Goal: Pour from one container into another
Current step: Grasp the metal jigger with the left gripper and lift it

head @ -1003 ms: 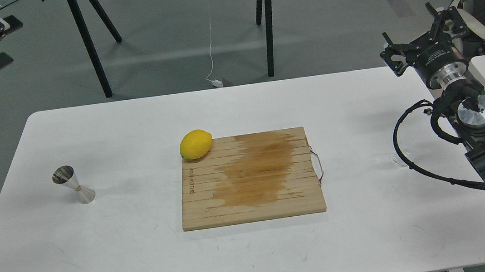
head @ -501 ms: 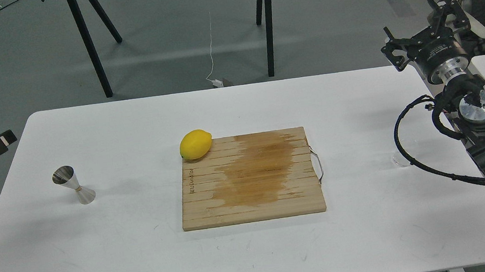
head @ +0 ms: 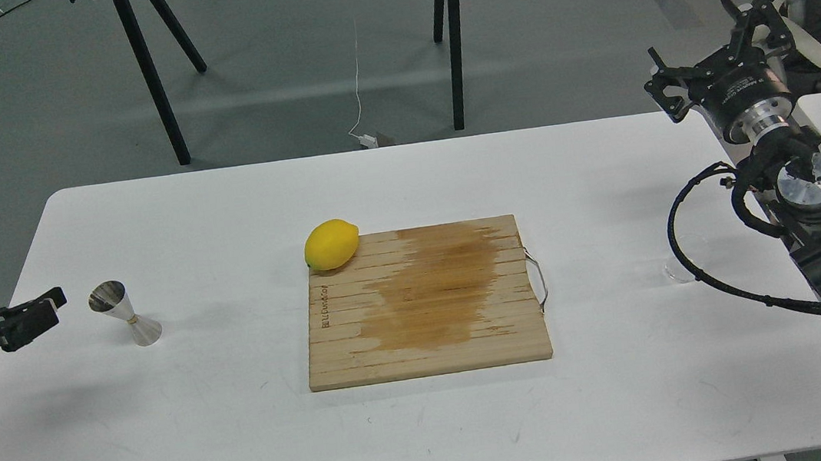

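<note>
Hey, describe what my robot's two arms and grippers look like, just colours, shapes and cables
Both arms are black. The right gripper has skeletal black fingers on a round black body with small white lettering, above a silver metal collar; black cables loop beside the arm. The left gripper shows flat, dark, blocky fingers; finer detail is unclear.

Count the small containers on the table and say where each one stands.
2. The steel jigger stands near the table's left edge, beside the left end effector. The clear cup sits near the right edge, partly hidden behind a black cable.
</note>
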{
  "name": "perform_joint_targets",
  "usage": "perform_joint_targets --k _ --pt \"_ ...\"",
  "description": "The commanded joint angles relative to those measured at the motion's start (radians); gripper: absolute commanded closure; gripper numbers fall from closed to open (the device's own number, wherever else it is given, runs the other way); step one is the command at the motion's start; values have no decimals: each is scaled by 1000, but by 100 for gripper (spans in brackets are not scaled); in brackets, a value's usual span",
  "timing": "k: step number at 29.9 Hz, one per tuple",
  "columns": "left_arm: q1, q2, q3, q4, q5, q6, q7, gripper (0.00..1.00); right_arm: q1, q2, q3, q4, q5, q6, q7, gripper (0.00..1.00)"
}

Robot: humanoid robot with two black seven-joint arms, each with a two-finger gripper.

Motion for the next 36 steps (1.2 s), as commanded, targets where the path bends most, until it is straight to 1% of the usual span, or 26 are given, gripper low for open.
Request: perform_joint_targets --k 1,3,5,11,16,20,23,26,29,36 --pt "37 -58 -2 45 11 12 54 0 8 0 0 0 0 -1 0 1" --pt "60 -90 -4 78 12 34 64 0 8 -3 0 0 0 -1 0 1" --pt "87 -124 -10 103 12 60 66 0 8 -6 0 0 0 -1 0 1" --pt "118 -190 -54 140 18 77 71 1 6 -5 -3 0 0 -3 0 1" --pt "163 -245 -111 158 56 100 72 1 6 -1 -3 0 0 -4 0 1" --pt "225 -289 -180 163 109 118 74 1 6 -1 -3 0 0 -4 0 1" --pt "255 -328 -220 209 135 133 77 1 6 0 -3 0 -1 -4 2 1" --pt "256 -366 -225 246 142 153 97 1 6 -1 -5 0 -1 -4 0 1" --pt "256 -388 -238 260 142 155 113 2 6 -3 -5 -2 -1 -4 0 1" --pt "253 -447 -268 315 144 158 118 2 6 -5 -3 -2 -1 -4 2 1"
